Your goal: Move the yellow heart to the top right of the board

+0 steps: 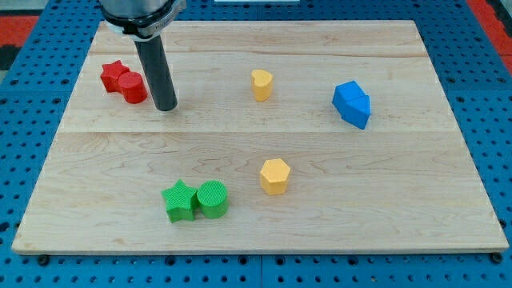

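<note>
Hand: none, just my tip (166,106) holding nothing, far-left on the bench (400,200) beside the red cylinder (134,88); yellow heart (262,84) sits centre-far, well right of it, so the push toward far-right likely starts from its left.

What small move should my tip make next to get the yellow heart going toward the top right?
Probably slide my tip rightward and lower, to the lower left of the yellow heart. The tip now sits beside the red cylinder, well left of the heart; a push toward the top right needs contact from that side.
</note>
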